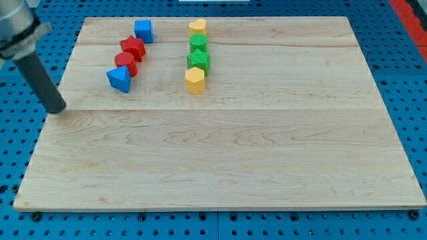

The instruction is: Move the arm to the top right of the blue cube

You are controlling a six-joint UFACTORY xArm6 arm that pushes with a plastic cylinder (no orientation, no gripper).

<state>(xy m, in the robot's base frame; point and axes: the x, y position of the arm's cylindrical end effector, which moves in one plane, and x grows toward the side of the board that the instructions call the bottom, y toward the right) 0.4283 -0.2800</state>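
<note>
My tip (57, 109) rests at the desk's (267, 167) left edge, touching nothing; there is no pincer, only a bare rod. The blue cube (143, 30) sits far-left, heading a chain: red star (133, 47), red block (125, 63), blue prism (119, 79). A straight path risks clipping these and scattering them.

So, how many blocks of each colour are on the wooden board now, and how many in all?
Blue: 2, the blue cube and the blue triangular block
Red: 2, the red star block and the red round block
Yellow: 2, the yellow heart block and the yellow hexagonal block
Green: 2, the upper green block and the green star block
Total: 8
</note>
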